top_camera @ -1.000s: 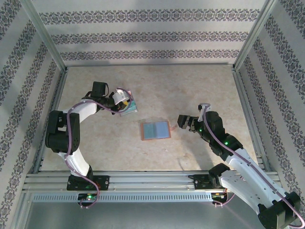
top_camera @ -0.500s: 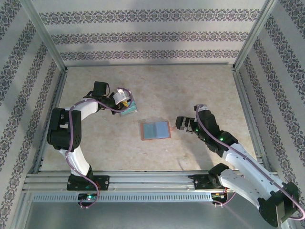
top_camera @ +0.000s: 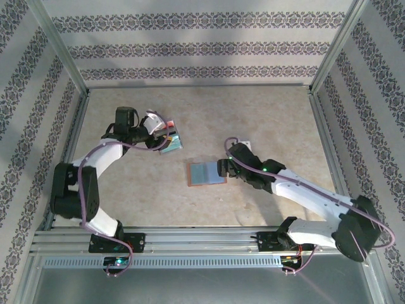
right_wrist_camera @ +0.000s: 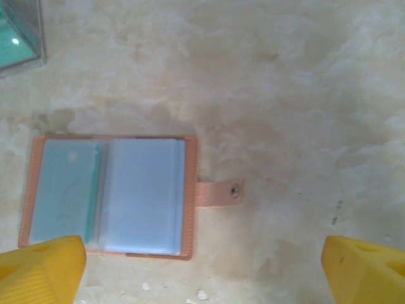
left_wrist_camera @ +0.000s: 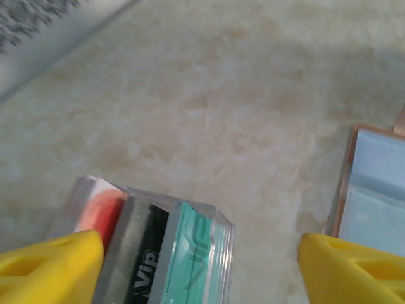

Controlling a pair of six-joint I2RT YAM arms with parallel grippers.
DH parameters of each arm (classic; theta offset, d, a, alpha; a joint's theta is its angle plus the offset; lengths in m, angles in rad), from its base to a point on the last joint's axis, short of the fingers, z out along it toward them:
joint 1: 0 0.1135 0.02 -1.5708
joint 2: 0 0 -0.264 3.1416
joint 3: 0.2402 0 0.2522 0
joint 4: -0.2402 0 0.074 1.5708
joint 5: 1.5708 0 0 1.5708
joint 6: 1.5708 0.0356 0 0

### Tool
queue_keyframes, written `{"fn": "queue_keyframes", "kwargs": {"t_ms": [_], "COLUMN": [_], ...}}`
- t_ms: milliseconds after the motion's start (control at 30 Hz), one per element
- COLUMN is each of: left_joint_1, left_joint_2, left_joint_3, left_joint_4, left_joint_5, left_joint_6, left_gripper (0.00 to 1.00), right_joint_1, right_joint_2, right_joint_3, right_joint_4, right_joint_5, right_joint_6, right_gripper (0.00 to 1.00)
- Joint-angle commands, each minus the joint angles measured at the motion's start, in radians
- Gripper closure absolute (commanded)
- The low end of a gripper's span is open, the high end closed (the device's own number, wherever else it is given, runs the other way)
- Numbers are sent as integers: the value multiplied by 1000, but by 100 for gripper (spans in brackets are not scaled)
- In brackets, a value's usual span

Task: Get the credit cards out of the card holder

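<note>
Tabletop (top_camera: 266, 114) count
One open holder (top_camera: 206, 172); three cards (left_wrist_camera: 158, 253) showing in one clear box, red, black and teal; two pincers, the left pincer (top_camera: 163, 132) and the right pincer (top_camera: 223, 168).

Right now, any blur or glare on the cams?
Left wrist: soft throughout, wall smeared, yet VIP on the card in the clear box reads. Right wrist: card holder sharp, small glare dot at that box's corner. Top external: evenly lit.
</note>
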State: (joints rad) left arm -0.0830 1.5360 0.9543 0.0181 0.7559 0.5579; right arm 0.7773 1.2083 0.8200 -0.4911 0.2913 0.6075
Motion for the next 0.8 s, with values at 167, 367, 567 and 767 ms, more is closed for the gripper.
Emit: {"fn": "queue_keyframes", "kwargs": {"t_ms": [167, 367, 567, 767], "left_joint_1": [8, 8, 9, 8], "left_joint_2": [-256, -411, -537, -600], "left_joint_3": [-200, -311, -370, -410], "left_joint_4": [324, 314, 188, 130], "left_joint_5": [-274, -570, -673, -706], "left_joint_6": [-400, -605, -722, -777], "left_gripper": [1, 1, 1, 1], "right_joint_1": [103, 127, 171, 194], "right_joint_2": [211, 360, 496, 606], "right_joint_3": [182, 285, 389, 478], "right_joint_4": [-105, -130, -155, -163], "right_joint_5": [20, -61, -68, -74], "right_joint_6": [53, 66, 51, 20], "right_gripper": [15, 23, 30, 37]}}
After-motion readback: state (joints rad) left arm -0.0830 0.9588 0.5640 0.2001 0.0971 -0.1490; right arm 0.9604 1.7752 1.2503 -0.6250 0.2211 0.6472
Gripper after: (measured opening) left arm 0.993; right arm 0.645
